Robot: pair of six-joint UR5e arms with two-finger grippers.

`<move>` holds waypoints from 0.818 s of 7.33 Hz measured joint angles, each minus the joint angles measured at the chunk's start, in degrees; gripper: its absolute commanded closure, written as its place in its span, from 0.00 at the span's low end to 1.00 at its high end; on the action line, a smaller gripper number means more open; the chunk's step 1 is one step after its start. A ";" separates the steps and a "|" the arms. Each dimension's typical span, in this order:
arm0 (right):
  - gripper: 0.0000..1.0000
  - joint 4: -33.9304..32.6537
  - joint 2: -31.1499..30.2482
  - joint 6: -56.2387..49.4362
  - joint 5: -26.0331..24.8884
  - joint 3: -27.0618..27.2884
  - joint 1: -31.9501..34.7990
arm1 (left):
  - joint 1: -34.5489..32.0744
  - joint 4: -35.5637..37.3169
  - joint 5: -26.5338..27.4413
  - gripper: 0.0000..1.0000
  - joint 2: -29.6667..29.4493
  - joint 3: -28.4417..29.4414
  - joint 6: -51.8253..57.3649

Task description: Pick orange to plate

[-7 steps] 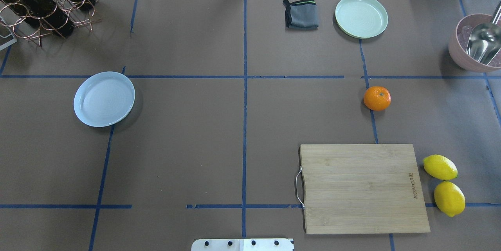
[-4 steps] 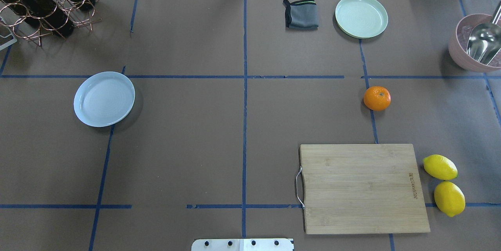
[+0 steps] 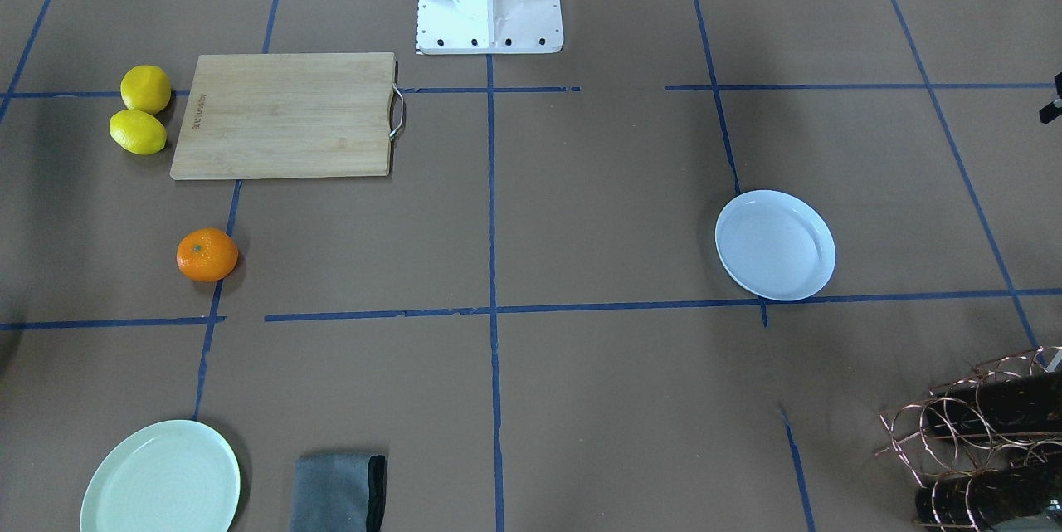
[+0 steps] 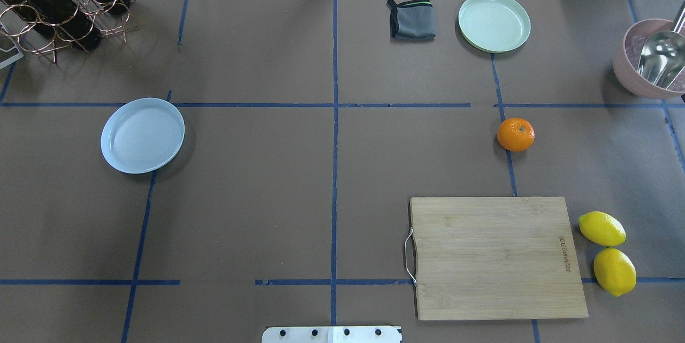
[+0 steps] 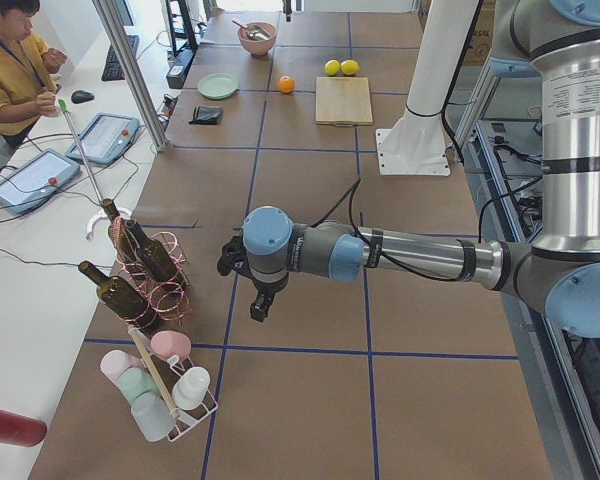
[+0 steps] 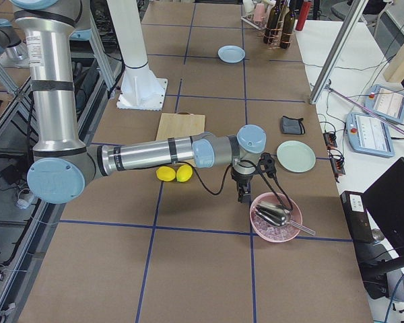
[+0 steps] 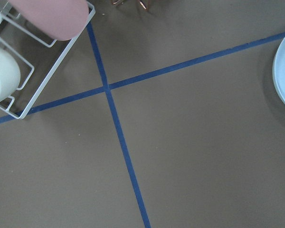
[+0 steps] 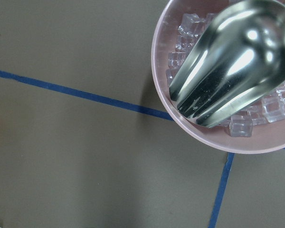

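Orange [image 3: 207, 254] lies in the front view, well apart from the plate [image 3: 775, 245]. Overhead, it sits beyond the board [image 4: 497, 257]. Side views: left gripper [image 5: 258, 306] near the rack [image 5: 150, 265], right gripper [image 6: 242, 195] by the bowl [image 6: 255, 225]; whether either is spread I cannot tell.

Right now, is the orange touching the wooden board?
Apart. The overhead view shows a strip of bare brown table between the orange and the wooden board.
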 measured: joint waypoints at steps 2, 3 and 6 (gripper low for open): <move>0.00 1.00 -0.28 0.12 0.14 -0.01 -0.34 | 9.67 -10.53 -0.33 0.00 -1.49 2.25 -17.56; 0.00 1.11 -0.33 0.05 0.62 0.11 -0.37 | 13.45 -15.48 0.36 0.00 -2.83 3.35 -27.27; 0.00 1.22 -0.41 -0.36 3.13 0.20 -0.75 | 22.26 -22.89 6.27 0.06 -10.04 9.88 -46.25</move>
